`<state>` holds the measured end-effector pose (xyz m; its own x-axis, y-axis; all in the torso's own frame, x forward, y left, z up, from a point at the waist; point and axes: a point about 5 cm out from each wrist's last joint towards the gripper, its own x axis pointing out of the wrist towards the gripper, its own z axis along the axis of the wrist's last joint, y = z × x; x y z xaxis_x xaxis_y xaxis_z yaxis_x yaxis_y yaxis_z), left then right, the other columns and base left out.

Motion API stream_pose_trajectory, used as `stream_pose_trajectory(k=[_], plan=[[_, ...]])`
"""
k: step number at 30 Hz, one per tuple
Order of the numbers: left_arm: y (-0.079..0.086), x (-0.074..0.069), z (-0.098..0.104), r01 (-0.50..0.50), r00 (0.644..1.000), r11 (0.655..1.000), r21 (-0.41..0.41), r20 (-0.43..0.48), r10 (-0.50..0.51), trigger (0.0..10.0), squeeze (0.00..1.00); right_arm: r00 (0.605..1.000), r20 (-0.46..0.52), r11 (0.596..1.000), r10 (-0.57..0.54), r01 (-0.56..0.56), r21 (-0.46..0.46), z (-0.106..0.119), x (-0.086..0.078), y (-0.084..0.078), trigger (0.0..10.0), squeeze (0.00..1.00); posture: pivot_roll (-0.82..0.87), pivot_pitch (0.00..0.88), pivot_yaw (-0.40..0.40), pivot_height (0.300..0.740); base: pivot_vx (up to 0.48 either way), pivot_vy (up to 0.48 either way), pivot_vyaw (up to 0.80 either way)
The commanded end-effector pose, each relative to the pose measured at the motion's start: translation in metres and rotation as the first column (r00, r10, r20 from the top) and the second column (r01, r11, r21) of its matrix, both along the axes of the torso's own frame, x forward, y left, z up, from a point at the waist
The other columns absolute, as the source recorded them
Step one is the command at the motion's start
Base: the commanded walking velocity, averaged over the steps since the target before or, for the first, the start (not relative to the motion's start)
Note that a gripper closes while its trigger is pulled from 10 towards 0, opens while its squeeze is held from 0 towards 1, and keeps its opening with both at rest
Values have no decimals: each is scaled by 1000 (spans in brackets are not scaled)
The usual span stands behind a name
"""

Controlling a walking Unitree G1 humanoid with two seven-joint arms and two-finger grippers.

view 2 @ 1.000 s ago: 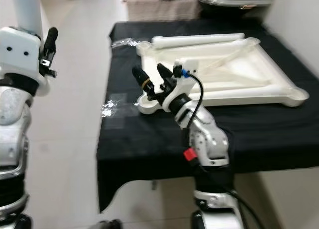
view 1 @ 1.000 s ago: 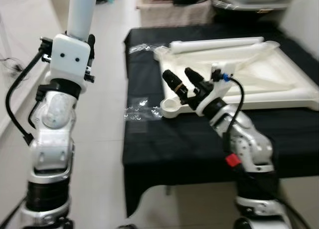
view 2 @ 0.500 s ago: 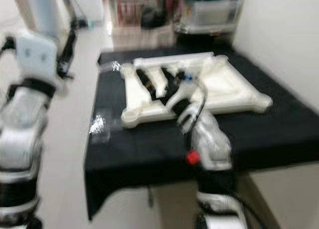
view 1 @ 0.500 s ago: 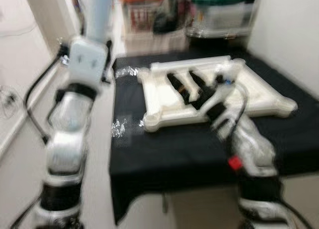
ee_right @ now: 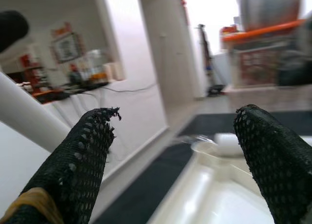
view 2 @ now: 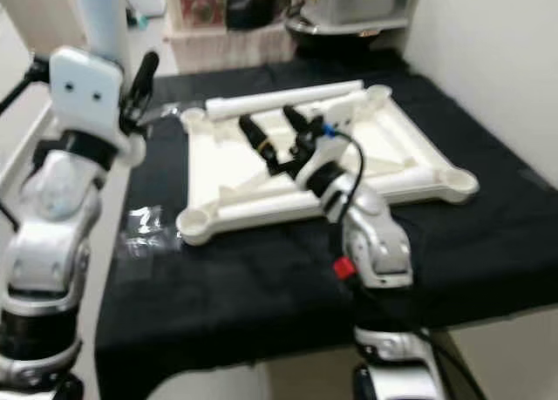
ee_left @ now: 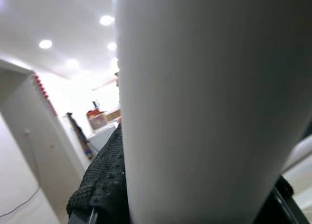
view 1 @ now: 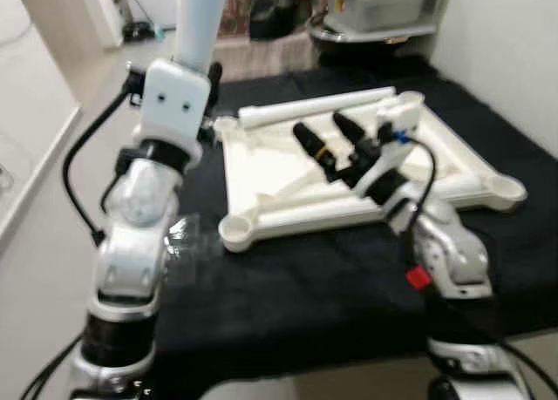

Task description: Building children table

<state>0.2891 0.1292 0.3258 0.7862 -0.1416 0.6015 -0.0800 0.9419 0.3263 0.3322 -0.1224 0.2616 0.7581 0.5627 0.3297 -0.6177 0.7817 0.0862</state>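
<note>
Your right gripper (view 1: pixel 327 132) hangs over the upturned table top (view 1: pixel 261 169), its two black fingers (ee_right: pixel 80 160) spread wide with nothing between them. They point toward the far edge, where one loose leg (view 1: pixel 314 107) lies across the frame. In the right wrist view that far corner and the end of the leg sit beyond the fingertips, well apart from them.

Your left gripper (view 1: pixel 212 73) is raised at the table's left side and clenched around a second white leg (view 1: pixel 199 21), held upright; in the left wrist view this leg (ee_left: pixel 209 112) stands close against the lens with a black finger (ee_left: pixel 105 185) pressed to its side.

The table top rests underside up on the black-covered table (view 1: pixel 288 287), with round sockets at its corners; the nearest socket (view 1: pixel 235 231) is at the front left, another (view 1: pixel 506 191) at the right. A bit of clear plastic wrap (view 1: pixel 179 234) lies on the cloth beside the near corner.

Judging by the look of it, all this is moulded plastic: light, stiff, and smooth enough to slide. The legs are plain round tubes, so grip them around the middle, squarely across the tube, or they may roll or pivot in the fingers. The top will likely skate on the cloth when you press a leg into a socket, so brace it by a rim or a rib with the free gripper, close to the socket you are working on.
</note>
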Motion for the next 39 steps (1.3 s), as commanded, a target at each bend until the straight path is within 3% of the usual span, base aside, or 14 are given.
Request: stream_pose_trajectory(k=[1, 9, 12, 15, 17, 18, 19, 21, 23, 27, 29, 31, 34, 39], plan=[[8, -1, 2, -31, 999, 999, -5, 6, 31, 10000, 0, 998, 26, 998, 49, -49, -31, 2, -1, 10, 10000, 0, 32, 107, 20, 740, 270, 0, 800], [1, 0, 9, 35, 999, 998, -43, -3, -35, 10000, 0, 1000, -15, 1000, 10, -10, -23, 0, 3, 6, 10000, 0, 30, 120, 25, 740, 99, 0, 294], [-6, 2, 26, 171, 985, 981, -90, -16, -173, 10000, 0, 1000, -11, 1000, 4, -4, -10, 1, 3, 1, 10000, 0, 27, 125, 26, 740, 0, 0, 0], [-8, 5, 48, 334, 936, 919, -209, -45, -350, 10000, 0, 1000, -6, 1000, -3, 3, -15, 3, 4, -3, 10000, 0, 24, 127, 25, 740, 0, 0, 0], [-3, 5, 68, 462, 866, 821, -335, -31, -500, 10000, 0, 1000, -9, 999, -3, 3, -33, 3, 4, -6, 10000, 0, 24, 127, 27, 740, 0, 0, 0], [-3, 5, 68, 462, 866, 821, -335, -31, -500, 10000, 0, 1000, -9, 999, -3, 3, -33, 3, 4, -6, 10000, 0, 24, 127, 27, 740, 0, 0, 0], [1, 4, 77, 527, 818, 766, -368, -27, -575, 10000, 0, 1000, -11, 999, -9, 9, -51, 3, 5, -9, 10000, 0, 25, 129, 30, 740, 0, 0, 0], [1, 4, 77, 527, 818, 766, -368, -27, -575, 10000, 0, 1000, -11, 999, -9, 9, -51, 3, 5, -9, 10000, 0, 25, 129, 30, 740, 0, 0, 0], [10, 5, 89, 601, 716, 692, -401, -117, -689, 10000, 0, 997, -23, 988, -68, 64, -141, 4, 14, -23, 10000, 0, 25, 135, 33, 740, 0, 0, 0], [17, 13, 85, 562, 662, 738, -374, -331, -672, 10000, 0, 990, -66, 965, -126, 107, -240, 4, 22, -40, 10000, 0, 29, 138, 31, 740, 0, 0, 0], [19, 24, 65, 475, 574, 778, -412, -525, -628, 10000, 0, 987, -86, 945, -132, 100, -311, 3, 24, -45, 10000, 0, 31, 142, 31, 740, 0, 0, 0], [19, 24, 65, 475, 574, 778, -412, -525, -628, 10000, 0, 987, -86, 945, -132, 100, -311, 3, 24, -45, 10000, 0, 31, 142, 31, 740, 0, 0, 0], [21, 32, 55, 411, 509, 782, -469, -593, -623, 10000, 0, 982, -114, 930, -151, 102, -353, -1, 27, -47, 10000, 0, 30, 142, 31, 740, 0, 0, 0], [20, 40, 53, 429, 548, 791, -437, -570, -612, 10000, 0, 979, -132, 928, -155, 98, -360, -4, 29, -44, 10000, 0, 33, 152, 35, 740, 0, 0, 0]])
